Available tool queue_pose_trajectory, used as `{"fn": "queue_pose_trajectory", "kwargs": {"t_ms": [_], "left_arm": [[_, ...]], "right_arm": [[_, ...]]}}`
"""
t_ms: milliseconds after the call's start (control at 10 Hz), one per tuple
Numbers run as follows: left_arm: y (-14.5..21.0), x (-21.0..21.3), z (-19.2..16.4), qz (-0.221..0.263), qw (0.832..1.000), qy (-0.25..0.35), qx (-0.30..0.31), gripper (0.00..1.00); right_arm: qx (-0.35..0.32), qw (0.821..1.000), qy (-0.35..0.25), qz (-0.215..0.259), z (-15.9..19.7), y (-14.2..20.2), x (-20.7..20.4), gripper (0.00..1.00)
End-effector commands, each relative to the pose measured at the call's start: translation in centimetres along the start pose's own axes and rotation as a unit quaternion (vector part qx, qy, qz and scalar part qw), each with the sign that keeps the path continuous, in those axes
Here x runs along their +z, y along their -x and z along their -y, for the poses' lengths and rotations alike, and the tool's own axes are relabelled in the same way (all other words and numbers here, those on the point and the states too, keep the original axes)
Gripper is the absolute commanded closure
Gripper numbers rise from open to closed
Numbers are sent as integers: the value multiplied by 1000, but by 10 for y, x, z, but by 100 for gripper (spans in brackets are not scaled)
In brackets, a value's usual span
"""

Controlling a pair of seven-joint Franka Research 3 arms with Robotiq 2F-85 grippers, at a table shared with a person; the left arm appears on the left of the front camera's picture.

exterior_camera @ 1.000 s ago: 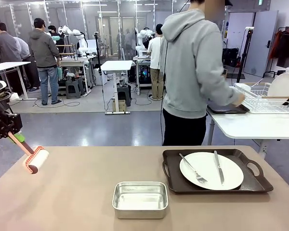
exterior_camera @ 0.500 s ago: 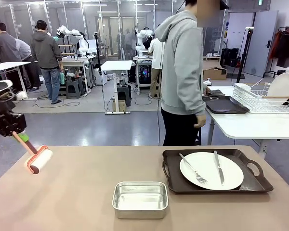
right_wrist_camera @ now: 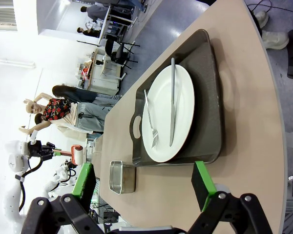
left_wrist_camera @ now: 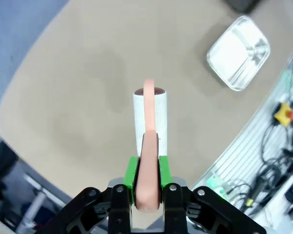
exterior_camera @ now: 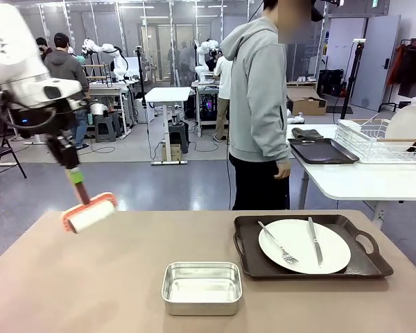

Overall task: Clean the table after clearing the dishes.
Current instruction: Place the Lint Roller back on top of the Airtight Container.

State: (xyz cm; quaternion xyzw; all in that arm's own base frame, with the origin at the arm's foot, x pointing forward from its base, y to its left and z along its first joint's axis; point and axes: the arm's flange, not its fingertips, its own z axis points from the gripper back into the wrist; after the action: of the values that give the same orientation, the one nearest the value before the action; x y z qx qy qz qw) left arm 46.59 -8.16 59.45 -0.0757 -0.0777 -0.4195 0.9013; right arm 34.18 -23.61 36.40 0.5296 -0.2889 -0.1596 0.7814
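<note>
Front view: left gripper (exterior_camera: 68, 164) raised at the far left, fingers closed on the pink handle of a lint roller (exterior_camera: 90, 212), white roll with orange-pink end caps slanting down from the fingertips, close over the far left edge of the table (exterior_camera: 125, 277). Table top plain matte tan, wide. Well off to the right of those fingers, a dark brown handled tray (exterior_camera: 371, 263) with a round white plate (exterior_camera: 301, 243), metal fork (exterior_camera: 276, 241) and knife (exterior_camera: 314, 241) lying on it side by side. Steel pan (exterior_camera: 202, 286), rectangular, near the front edge, between roller and tray. Beyond the table, a person (exterior_camera: 260, 97) in a grey hoodie, side-on, beside a white table (exterior_camera: 360, 182) with a second dark tray (exterior_camera: 326, 151) and a white wire dish rack (exterior_camera: 374, 142). Left wrist view: green pads (left_wrist_camera: 131, 173) pressed narrow against both sides of the pink handle, white roll straight ahead of the fingertips over tan table top, steel pan farther ahead and to the right. Right wrist view: right gripper (right_wrist_camera: 142, 171) with fingers spread wide, green pads (right_wrist_camera: 83, 178) far apart, nothing between them; ahead of the fingertips the tray with plate, fork and knife, the steel pan just beyond the left finger. Any print too small to read.
</note>
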Motion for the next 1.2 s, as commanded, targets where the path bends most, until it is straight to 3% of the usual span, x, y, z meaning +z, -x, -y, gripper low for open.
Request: {"fn": "queue_pose_trajectory", "kwargs": {"t_ms": [0, 300, 400, 500, 700, 1100], "left_arm": [[-36, -16, 35, -32, 991, 5, -133, 78], [-92, -42, 119, -51, 954, 37, -292, 78], [-105, -49, 141, -64, 944, 23, -323, 78], [-114, -52, 157, -72, 938, 13, -340, 78], [-112, -63, 163, -57, 946, 32, -317, 78], [-117, -63, 165, -62, 944, 29, -322, 78]], "right_arm": [[2, 1000, 0, -2, -1, 2, 2, 0], [2, 1000, 0, -2, -1, 2, 2, 0], [2, 1000, 0, -2, -1, 2, 2, 0], [2, 1000, 0, -2, -1, 2, 2, 0], [2, 1000, 0, -2, -1, 2, 2, 0], [2, 1000, 0, -2, -1, 2, 2, 0]]}}
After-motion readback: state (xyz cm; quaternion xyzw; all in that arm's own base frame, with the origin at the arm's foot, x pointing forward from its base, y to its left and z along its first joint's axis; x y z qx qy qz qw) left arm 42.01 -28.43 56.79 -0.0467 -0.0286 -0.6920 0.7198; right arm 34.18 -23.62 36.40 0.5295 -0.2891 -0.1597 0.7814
